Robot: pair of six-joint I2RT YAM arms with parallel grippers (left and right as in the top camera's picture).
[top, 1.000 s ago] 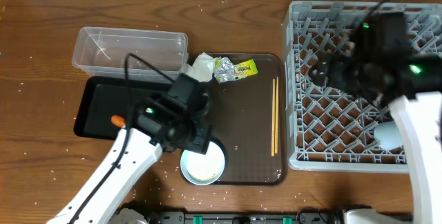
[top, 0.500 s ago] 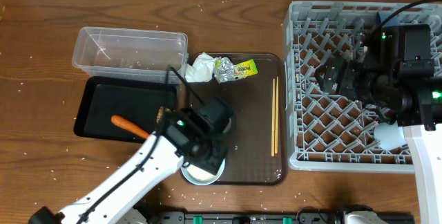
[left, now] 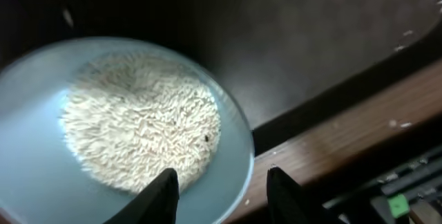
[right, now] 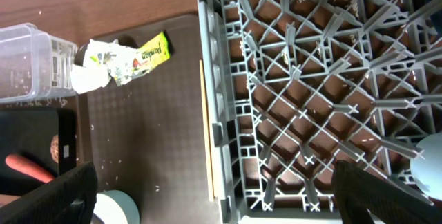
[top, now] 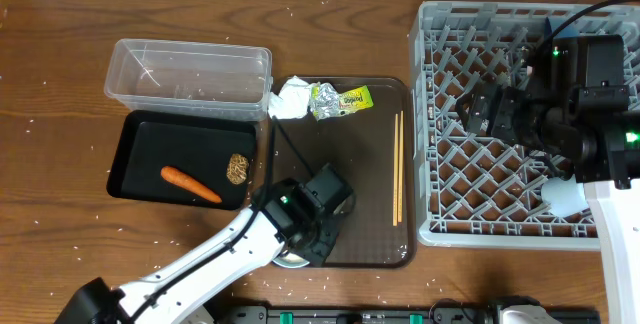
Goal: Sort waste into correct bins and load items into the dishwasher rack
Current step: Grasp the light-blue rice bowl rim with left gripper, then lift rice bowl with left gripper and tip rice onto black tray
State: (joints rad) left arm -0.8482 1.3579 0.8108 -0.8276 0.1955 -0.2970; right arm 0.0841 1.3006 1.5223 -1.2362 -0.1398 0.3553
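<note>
Brown tray [top: 368,189], bowl [left: 31,165] — rim inside left tool [left: 224,196]

left hand [left: 222,174]: black tray [top: 140,149] → white bowl [left: 238,124], narrowing | carrot [top: 190,184], brown lump [top: 238,168] uncovered

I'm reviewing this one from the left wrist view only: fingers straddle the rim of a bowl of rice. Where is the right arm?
Observer: The right gripper hangs open above the rack, holding nothing.
Operator: Anything loaded in that rack?
Observer: One pale cup, near the rack's lower right corner in the overhead view.
Operator: And the black tray?
Observer: The black tray holds a carrot and a brown lump, lying apart.
</note>
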